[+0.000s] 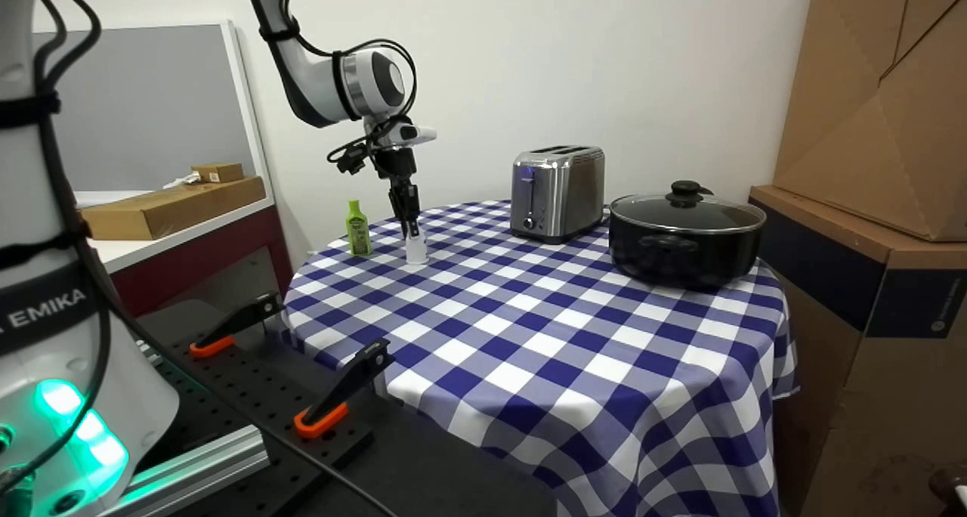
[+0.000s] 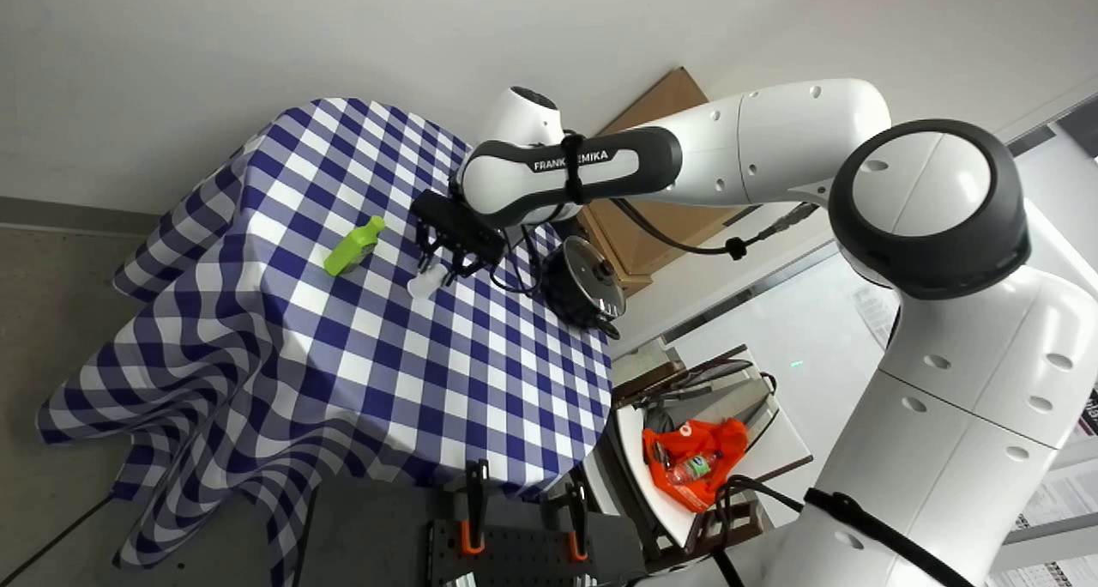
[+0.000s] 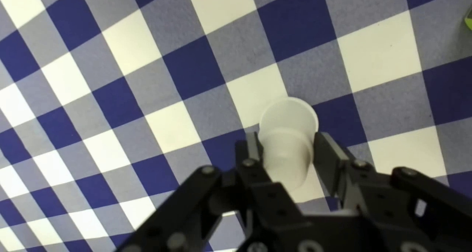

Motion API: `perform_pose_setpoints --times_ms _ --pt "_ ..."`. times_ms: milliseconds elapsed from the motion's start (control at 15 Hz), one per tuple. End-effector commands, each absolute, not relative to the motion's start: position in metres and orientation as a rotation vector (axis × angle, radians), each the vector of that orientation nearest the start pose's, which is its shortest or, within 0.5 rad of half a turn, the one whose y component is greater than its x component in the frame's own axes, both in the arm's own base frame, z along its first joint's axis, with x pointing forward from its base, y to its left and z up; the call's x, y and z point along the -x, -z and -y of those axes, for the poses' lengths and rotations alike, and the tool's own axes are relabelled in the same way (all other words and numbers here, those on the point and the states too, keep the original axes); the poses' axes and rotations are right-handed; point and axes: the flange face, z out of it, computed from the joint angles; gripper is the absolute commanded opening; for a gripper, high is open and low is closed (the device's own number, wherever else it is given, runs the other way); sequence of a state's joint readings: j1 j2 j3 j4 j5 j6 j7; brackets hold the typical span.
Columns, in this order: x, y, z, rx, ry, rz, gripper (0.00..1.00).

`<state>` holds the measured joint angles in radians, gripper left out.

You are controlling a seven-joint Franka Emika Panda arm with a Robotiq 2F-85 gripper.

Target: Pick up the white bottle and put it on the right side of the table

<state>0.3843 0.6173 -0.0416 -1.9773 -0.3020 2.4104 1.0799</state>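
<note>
As the white bottle [image 1: 416, 251] stands upright on the checked tablecloth [image 1: 483, 328], the gripper [image 3: 288, 145] closely flanks its upper part (whether clamped, I can't tell); likely light, slick, best pinched there.

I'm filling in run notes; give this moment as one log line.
end effector: straddling white bottle | white bottle: upright | grip, lift: cannot tell | on tablecloth: green bottle, toaster, pot

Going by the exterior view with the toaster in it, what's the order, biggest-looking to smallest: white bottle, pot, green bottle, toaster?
1. Pot
2. Toaster
3. Green bottle
4. White bottle, judging by what shows; the hand partly hides its top.
</note>
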Motion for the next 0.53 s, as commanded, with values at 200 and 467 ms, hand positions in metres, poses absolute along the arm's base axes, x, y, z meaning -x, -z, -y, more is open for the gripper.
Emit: perform_pose_setpoints --times_ms 200,467 --pt "-0.565 -0.151 -0.191 3.278 0.069 -0.871 0.1" --pt "-0.568 -0.167 -0.185 3.263 0.099 -0.89 0.1"
